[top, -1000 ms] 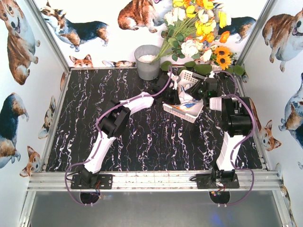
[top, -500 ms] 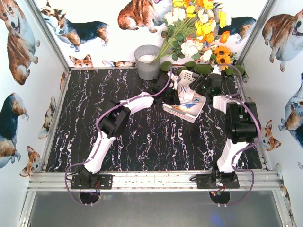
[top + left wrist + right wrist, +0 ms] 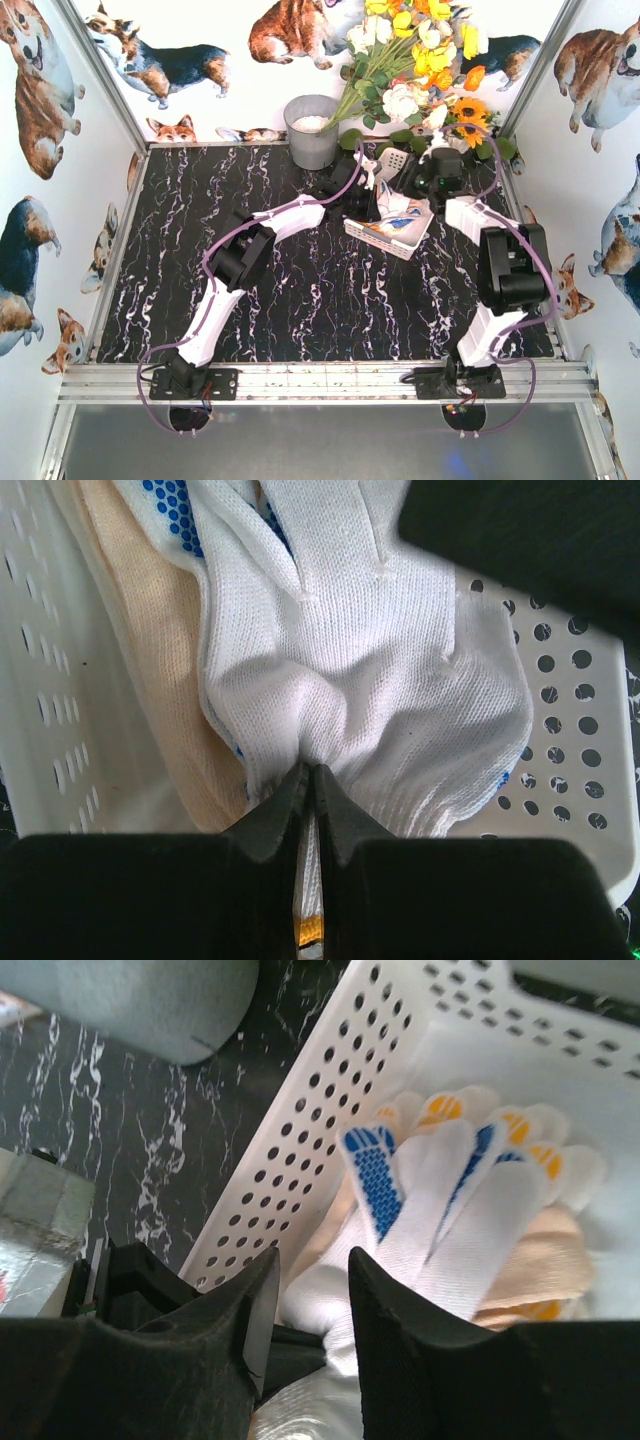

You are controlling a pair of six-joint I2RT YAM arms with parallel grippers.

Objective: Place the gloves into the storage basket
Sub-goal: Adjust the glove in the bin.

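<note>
Finding: the gloves [image 3: 450,1190] lie stacked inside the storage basket [image 3: 570,740], which sits just right of centre toward the back of the surface [image 3: 250,320], just in front of the flowers [image 3: 415,60] and right of the grey bucket [image 3: 312,130]. In the overhead view the basket appears flat rather than tipped.

Left tool [image 3: 308,780]: clenched on a fold of the white glove [image 3: 370,660] near its cuff, with orange trim showing just below the jaws. This glove lies on top of a cream glove [image 3: 150,670] and a blue-dotted glove [image 3: 165,500].

Right tool [image 3: 312,1300]: jaws stand apart over the cuff end of the stack, with nothing visibly clamped. White fabric shows through the gap, but contact cannot be confirmed.

Hazards, as judged:
- If the left tool lifts away before it lets go, the white glove comes out with it. Knit surfaces cling, so the gloves beneath may follow.
- The basket is light plastic. A pull on the pinched glove may slide it or tip it and spill the stack onto the surface.
- Both tools work at the same end of the basket, very near each other. If the right one closes or descends here, it may strike the left tool or pinch the same fabric, leaving two grips pulling against each other.
- Whether the cuff hangs over the basket wall cannot be told. If it does, it may slip out on release.
</note>
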